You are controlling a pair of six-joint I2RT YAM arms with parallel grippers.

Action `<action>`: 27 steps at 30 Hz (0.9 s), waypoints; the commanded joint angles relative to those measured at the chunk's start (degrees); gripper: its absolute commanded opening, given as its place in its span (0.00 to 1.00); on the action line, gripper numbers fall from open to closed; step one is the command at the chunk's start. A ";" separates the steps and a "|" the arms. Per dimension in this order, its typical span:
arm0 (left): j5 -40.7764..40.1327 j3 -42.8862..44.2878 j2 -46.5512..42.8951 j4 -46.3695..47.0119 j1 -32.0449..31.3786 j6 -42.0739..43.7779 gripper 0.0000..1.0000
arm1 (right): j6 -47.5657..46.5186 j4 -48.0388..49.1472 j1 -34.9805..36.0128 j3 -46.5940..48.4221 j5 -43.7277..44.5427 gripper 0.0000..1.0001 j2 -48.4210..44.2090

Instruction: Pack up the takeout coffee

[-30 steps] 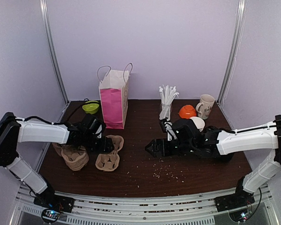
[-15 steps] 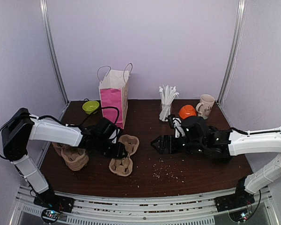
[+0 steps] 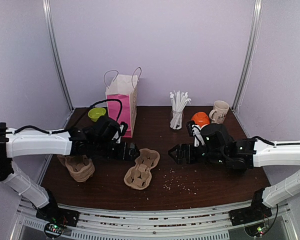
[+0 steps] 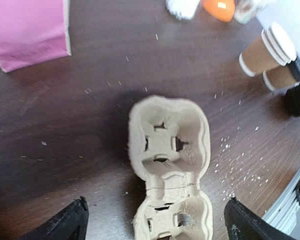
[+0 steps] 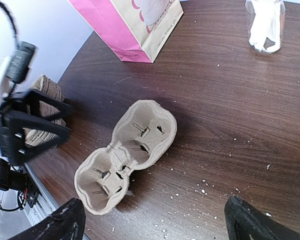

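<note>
The dark wooden worktop [image 3: 155, 197] is smooth, with a faint grain. At its back stands the paper bag [image 3: 121, 107], pink on the broad face, white at the side, stiff and upright with thin cord handles.

Both arms reach inward from the sides. The left claw [image 3: 132, 151] hovers just beside the carrier [image 3: 142, 169] with its fingers spread wide, holding nothing. The right claw [image 3: 174, 154] is equally spread and empty, pointing at the carrier from the other side.

The carrier lies flat and free near the middle. It is a moulded pulp tray, rough, pale and matte, with two rounded lobes joined at a narrow waist, each well cut with small gripping flaps. A stack of like trays [image 3: 80, 168] sits by the left arm.

The takeout cups [image 4: 264, 51] are seen only from the left wrist: two brown paper cups with white rims, close together at the far right, near the right arm. The top view hides them behind that arm. Whether they stand upright cannot be told.

The step in hand is placing the carrier, which the left arm has just set down. To load a cup, an arm should grip low on the tapered wall, lightly since paper buckles, then lower the cup straight into a well so the flaps take it evenly.

Behind are a glazed cream mug [image 3: 220, 112], an orange bowl [image 3: 200, 119], a green bowl [image 3: 97, 114] and a clear jar [image 3: 177, 118] of white sticks. Pale crumbs [image 3: 176, 180] dot the wood.
</note>
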 commanded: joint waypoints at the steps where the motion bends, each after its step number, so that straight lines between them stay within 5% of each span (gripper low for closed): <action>1: -7.53 -4.68 -5.05 -4.02 0.57 -2.48 0.97 | -1.09 -1.09 0.25 0.12 2.02 1.00 -0.40; 11: -6.94 -16.61 -8.80 -1.80 11.67 -5.53 0.91 | -1.22 -0.54 0.25 1.31 0.62 1.00 0.71; 27: -12.02 -20.73 -18.66 -7.33 28.29 -5.08 0.92 | -1.08 0.29 0.31 -0.85 0.82 1.00 -0.55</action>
